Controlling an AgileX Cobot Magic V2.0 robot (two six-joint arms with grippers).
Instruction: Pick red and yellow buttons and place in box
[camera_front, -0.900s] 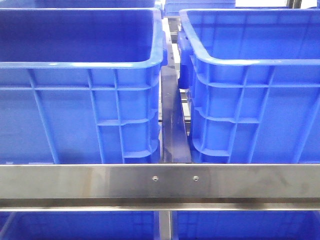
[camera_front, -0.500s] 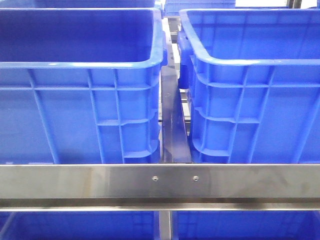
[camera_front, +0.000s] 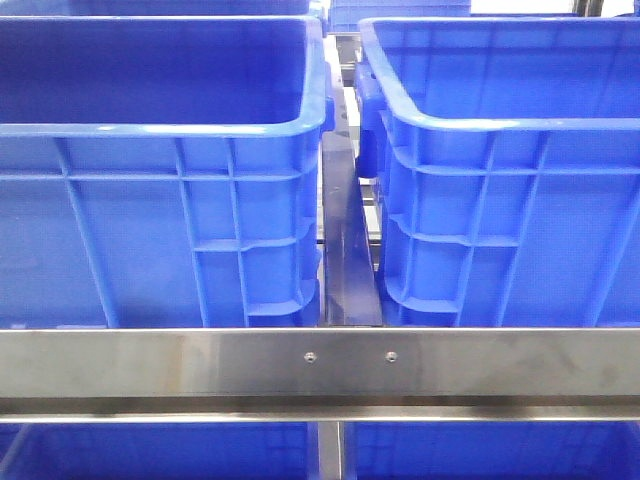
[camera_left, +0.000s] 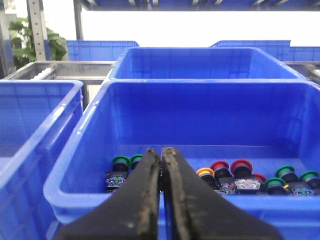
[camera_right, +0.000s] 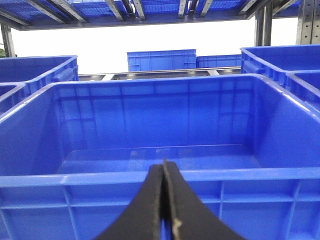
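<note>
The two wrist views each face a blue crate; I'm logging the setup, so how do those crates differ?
The crate in the left wrist view holds push buttons: red, yellow and green caps along its floor. The crate in the right wrist view shows only bare floor. Both are bright blue, thick-rimmed, and sit just beyond a shut end effector: left, right.

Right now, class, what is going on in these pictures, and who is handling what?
Nothing is being handled yet. The left hand is shut and empty, poised at the near rim of a blue crate that holds push buttons: red, yellow and green ones lie on its floor. The right hand is also shut and empty, facing a second blue crate with nothing visible inside. No button has been picked.
</note>
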